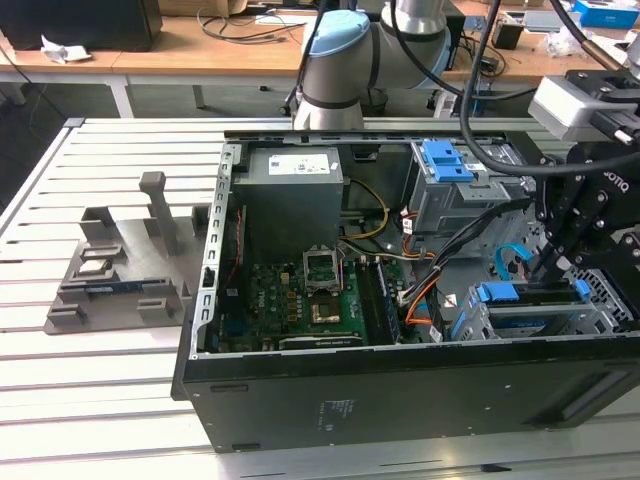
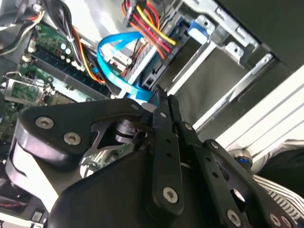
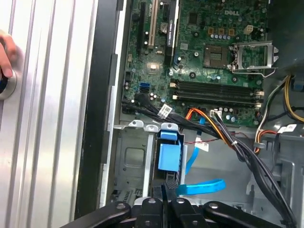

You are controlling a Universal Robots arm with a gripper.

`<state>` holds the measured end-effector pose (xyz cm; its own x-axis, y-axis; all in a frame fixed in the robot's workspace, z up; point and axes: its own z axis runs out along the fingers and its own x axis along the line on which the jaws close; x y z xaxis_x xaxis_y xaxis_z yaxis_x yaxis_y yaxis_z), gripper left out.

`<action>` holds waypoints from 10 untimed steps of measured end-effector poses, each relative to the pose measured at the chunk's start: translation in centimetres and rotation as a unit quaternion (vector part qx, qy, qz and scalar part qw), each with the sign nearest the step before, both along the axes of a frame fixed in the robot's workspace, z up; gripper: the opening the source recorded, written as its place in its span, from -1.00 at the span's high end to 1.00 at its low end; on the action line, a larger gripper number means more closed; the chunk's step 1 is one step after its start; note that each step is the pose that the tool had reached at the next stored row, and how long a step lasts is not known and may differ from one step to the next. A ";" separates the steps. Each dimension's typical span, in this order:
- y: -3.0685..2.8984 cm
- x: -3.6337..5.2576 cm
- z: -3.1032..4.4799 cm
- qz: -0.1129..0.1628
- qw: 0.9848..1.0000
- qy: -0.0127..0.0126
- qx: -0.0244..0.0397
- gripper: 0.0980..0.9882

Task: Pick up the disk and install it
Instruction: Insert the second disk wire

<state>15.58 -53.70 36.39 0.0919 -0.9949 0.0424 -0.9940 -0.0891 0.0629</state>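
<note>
The disk (image 1: pixel 500 293) stands on edge in the metal drive cage (image 1: pixel 600 315) at the front corner of the open computer case, on the exterior view's right. Its bright blue frame end (image 3: pixel 169 154) sticks up out of the slot in the first wrist view. My gripper (image 1: pixel 546 268) hangs right over that cage. Its black fingers are closed on the end of the blue frame, gripping it between their tips. In the second wrist view the gripper (image 2: pixel 164 97) points down beside a blue flat cable (image 2: pixel 114 57).
Black and orange cable bundles (image 3: pixel 223 135) run beside the cage across the motherboard (image 1: pixel 300 295). Another blue bracket (image 1: pixel 447 160) sits in the upper bay. A grey fixture (image 1: pixel 110 270) lies on the slatted table at the left. A person's hand (image 3: pixel 4 54) rests on the table.
</note>
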 end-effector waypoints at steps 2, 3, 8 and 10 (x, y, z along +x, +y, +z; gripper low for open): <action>0.00 0.35 -0.35 0.000 1.000 0.000 0.000 0.86; 0.00 0.50 -0.54 0.000 1.000 0.000 -0.001 0.86; -0.05 1.04 -1.12 0.000 1.000 0.000 -0.001 0.86; -0.05 1.25 -1.52 0.000 1.000 0.000 -0.001 0.86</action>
<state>16.83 -53.75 34.88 0.0919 -0.9948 0.0446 -0.9940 -0.0890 0.0635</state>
